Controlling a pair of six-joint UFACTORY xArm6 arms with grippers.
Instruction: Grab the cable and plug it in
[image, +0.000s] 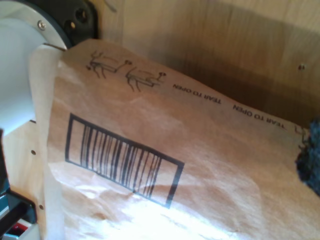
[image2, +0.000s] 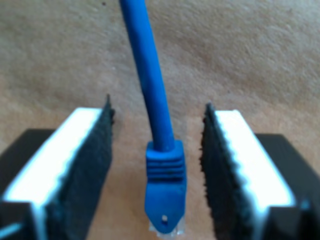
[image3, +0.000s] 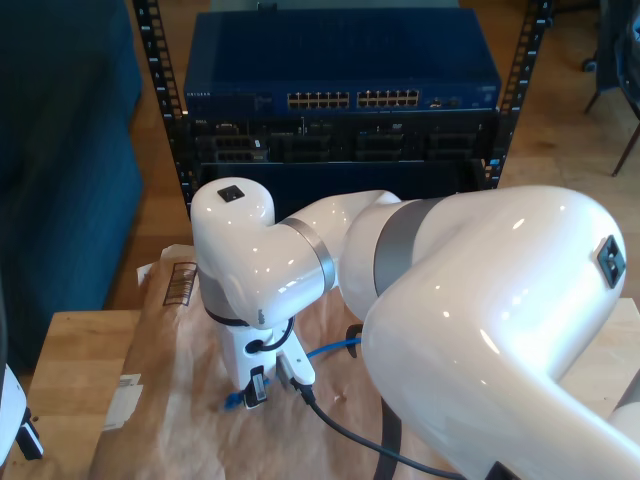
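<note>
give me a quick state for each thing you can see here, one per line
my second gripper: open, jaws either side of the plug, not touching it
cable: lying loose on the brown paper, plug end between the jaws, unplugged
brown paper: spread flat over the table, creased
network switch: mounted in the rack, ports facing the arms
</note>
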